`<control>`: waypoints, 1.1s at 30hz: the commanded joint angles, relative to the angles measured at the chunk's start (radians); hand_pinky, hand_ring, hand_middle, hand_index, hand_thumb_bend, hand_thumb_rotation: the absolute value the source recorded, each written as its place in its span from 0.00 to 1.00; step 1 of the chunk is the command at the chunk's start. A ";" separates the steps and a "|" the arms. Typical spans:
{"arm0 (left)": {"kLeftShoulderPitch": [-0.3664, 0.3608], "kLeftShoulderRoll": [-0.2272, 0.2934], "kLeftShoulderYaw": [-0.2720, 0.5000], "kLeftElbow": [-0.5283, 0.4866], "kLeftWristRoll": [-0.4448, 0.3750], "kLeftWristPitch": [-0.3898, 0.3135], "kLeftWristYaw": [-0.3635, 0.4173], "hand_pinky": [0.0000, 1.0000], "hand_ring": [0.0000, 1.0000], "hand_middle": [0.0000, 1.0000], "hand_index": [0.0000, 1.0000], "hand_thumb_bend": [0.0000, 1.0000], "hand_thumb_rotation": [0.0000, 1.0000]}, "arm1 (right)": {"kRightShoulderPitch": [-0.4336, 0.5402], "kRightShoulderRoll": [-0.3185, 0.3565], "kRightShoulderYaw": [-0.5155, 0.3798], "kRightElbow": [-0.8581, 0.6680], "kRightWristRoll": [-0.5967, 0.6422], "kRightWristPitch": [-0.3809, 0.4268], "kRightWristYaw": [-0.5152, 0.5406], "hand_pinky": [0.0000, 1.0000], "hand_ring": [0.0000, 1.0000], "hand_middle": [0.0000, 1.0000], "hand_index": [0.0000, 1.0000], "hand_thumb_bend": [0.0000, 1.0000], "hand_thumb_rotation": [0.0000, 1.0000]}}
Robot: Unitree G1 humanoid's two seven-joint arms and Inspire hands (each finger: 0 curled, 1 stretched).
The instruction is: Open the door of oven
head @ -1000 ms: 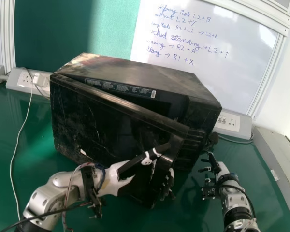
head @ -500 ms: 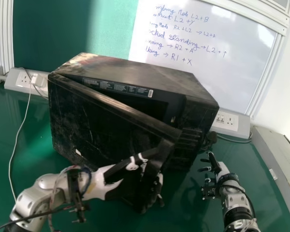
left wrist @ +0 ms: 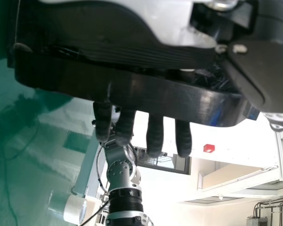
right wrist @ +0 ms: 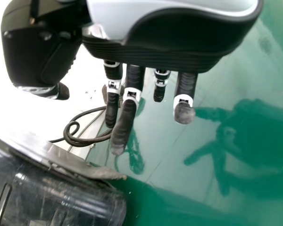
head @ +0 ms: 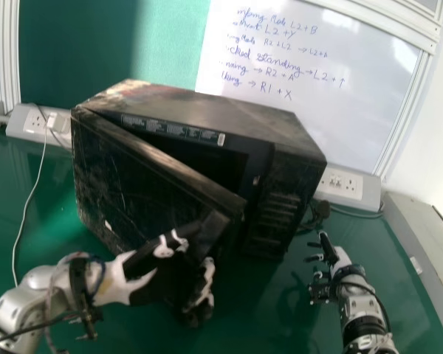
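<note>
My left hand has its fingers curled round the edge of the flat, scratched black door, which is partly open on the big, boxy black oven on the shiny green table; if I pull crooked, the oven may slide, or my fingers may slip off; my right hand is loose and holds nothing. The oven is dark inside; I cannot tell if it holds food.
</note>
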 commanded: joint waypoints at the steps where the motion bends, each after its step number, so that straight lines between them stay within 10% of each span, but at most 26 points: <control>1: -0.046 -0.005 0.118 -0.094 -0.123 -0.048 0.044 0.00 0.03 0.08 0.10 0.39 0.54 | 0.002 -0.007 -0.008 -0.004 0.009 0.007 0.001 0.05 0.12 0.27 0.73 0.62 0.96; 33: 0.145 0.076 0.338 -0.238 -0.447 0.148 0.127 0.00 0.01 0.07 0.10 0.29 0.47 | 0.000 -0.016 -0.009 -0.001 0.009 -0.008 0.004 0.06 0.13 0.27 0.72 0.63 0.93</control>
